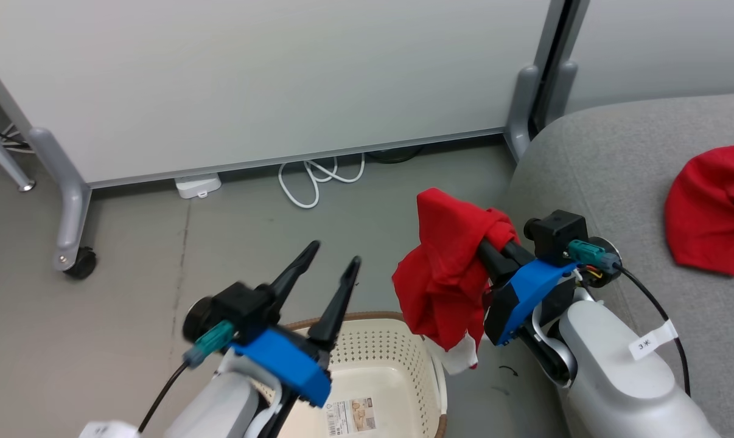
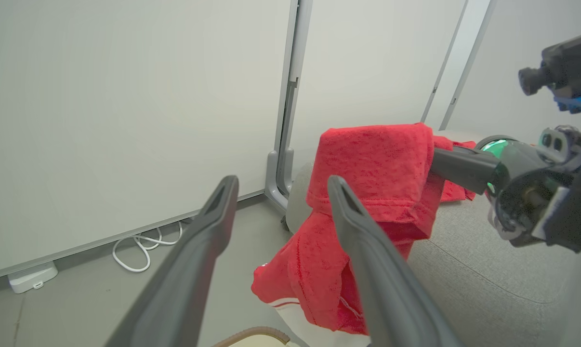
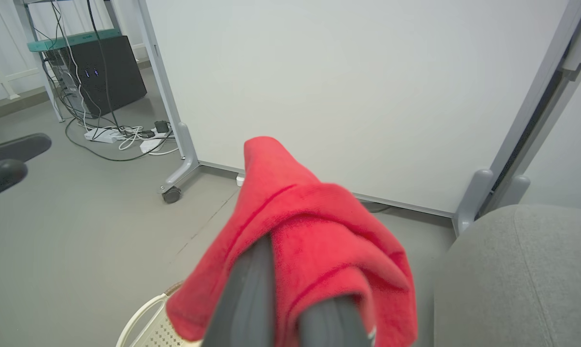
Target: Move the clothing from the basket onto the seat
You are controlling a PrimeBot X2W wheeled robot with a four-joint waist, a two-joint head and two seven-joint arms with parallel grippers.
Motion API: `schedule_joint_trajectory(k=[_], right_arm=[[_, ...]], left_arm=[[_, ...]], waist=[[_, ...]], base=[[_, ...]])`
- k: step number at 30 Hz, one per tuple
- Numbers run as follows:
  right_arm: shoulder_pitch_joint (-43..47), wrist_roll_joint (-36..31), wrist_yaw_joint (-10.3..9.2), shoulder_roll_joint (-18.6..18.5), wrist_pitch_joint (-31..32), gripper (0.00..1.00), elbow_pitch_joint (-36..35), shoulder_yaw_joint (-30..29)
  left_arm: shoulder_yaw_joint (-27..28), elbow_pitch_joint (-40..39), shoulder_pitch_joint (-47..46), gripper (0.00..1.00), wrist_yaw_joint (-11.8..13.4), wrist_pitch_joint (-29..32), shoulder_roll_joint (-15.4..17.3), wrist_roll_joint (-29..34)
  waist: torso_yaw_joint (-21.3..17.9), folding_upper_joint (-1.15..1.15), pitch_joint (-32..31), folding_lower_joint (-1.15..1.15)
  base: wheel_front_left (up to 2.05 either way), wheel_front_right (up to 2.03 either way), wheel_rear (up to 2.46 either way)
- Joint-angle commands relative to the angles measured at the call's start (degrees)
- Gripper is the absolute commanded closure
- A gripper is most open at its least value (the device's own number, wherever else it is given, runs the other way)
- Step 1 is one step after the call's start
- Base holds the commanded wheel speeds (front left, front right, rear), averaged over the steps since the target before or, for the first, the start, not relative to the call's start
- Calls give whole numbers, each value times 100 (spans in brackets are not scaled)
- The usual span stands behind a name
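Note:
My right gripper [image 1: 490, 250] is shut on a red piece of clothing [image 1: 449, 274], which drapes over its fingers and hangs above the basket's right edge, just left of the seat. The cloth [image 3: 314, 226] hides the fingertips. My left gripper [image 1: 335, 252] stands open and holds nothing above the cream basket [image 1: 367, 356]. Its fingers [image 2: 213, 217] point past the hanging garment [image 2: 372, 164] without touching it. What I see of the basket's inside holds only a paper label. A second red garment [image 1: 714, 207] lies on the grey seat [image 1: 610, 158] at the right.
White partition panels [image 1: 251, 79] on grey wheeled feet [image 1: 75, 258] stand behind the basket. A white cable [image 1: 315, 176] and a power strip [image 1: 198, 185] lie on the floor below them. A black computer [image 3: 102, 72] with cables sits far left.

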Motion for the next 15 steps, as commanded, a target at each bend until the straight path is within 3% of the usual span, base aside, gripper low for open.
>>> schedule_joint_trajectory(k=[1,5,15], right_arm=[[99,-60,3,-38,-1,100,-96,-42],[227,-156,3,-71,79,100,-328,-134],[595,-451,3,-60,273,100,-849,-423]], left_arm=[[220,-178,236,0,1,-17,60,148],[836,-595,917,0,23,-17,120,581],[2137,-1307,2090,0,24,-16,-117,1281]], waist=[[-67,0,-2,0],[-247,0,-4,0],[-919,0,20,0]], base=[[0,0,0],[0,0,0],[0,0,0]])
